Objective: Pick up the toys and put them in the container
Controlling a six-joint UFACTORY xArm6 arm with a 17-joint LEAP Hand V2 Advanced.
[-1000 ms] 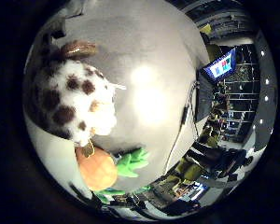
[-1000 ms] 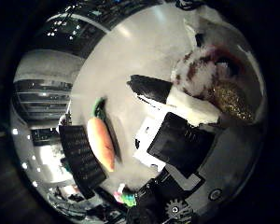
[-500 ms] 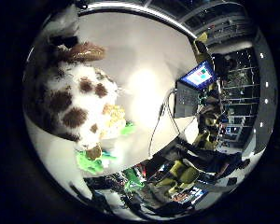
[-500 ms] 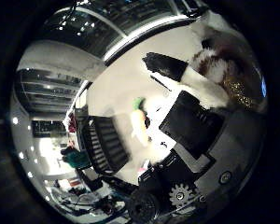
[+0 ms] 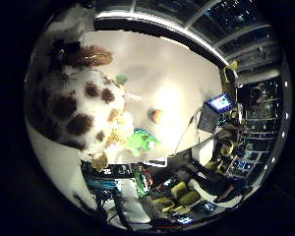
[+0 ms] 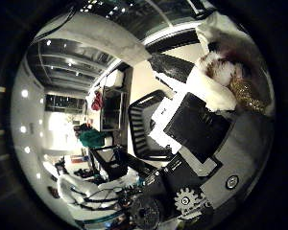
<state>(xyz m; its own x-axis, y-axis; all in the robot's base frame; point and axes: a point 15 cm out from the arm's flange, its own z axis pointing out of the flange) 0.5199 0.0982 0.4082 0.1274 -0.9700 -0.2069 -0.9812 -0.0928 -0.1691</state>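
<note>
The hand (image 6: 197,129) has its fingers (image 6: 209,93) curled against the plush (image 5: 83,113), a white toy with brown spots, and it fills much of the little finger side view, so it sits right against the palm. Only 1 fingertip pad can be seen pressing into the fur, and how much of the body is enclosed is hidden, so the grip may be shallower than it looks. Soft fur compresses and slides, which makes slipping out during the carry the main risk, most of all if the hand tilts or moves fast. A green toy (image 5: 140,141) shows just beside the plush's lower end. Whether it hangs from the plush or lies below is unclear, and if snagged it could drop off short of the goal. Farther off, on the white table (image 5: 182,73), lies a small orange toy (image 5: 156,116), apart from the plush, so at least 1 more pick seems left. A dark slatted crate (image 6: 144,127), probably the container, stands beyond the fingers, and a release too early or off-centre would land the plush on its rim or outside. A laptop (image 5: 219,104) sits at the table's far edge, clear of the route.
</note>
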